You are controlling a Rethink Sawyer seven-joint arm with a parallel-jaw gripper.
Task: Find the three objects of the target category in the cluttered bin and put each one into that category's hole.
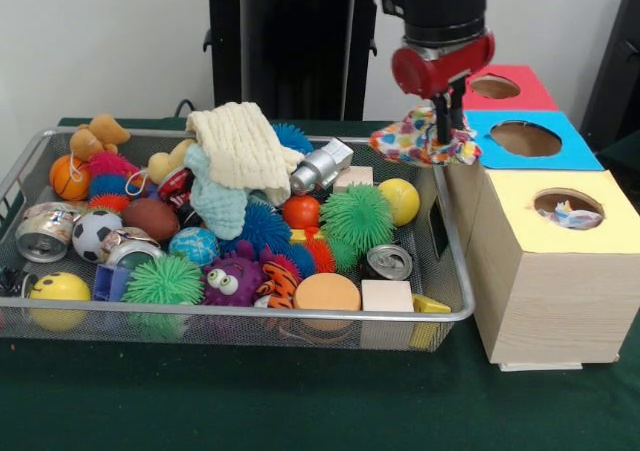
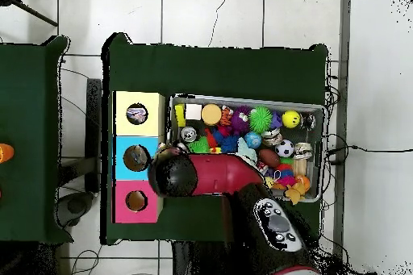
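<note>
Front view only: gripper [image 1: 441, 121] jaws clamped on multicoloured cloth [image 1: 415, 141], above the wire-mesh bin's [image 1: 452, 233] edge beside the blue-topped box [image 1: 526, 138]. Overhead, the arm [image 2: 214, 177] hides both.

One wire bin [image 1: 452, 311], three wooden boxes [image 1: 545, 301], three crushed cans [image 1: 45, 233].

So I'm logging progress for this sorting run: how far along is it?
One cloth piece already shows in the yellow box's hole. The end effector holds a multicolored cloth above the bin's right edge, beside the boxes. A cream cloth and a pale green one remain in the bin.
</note>
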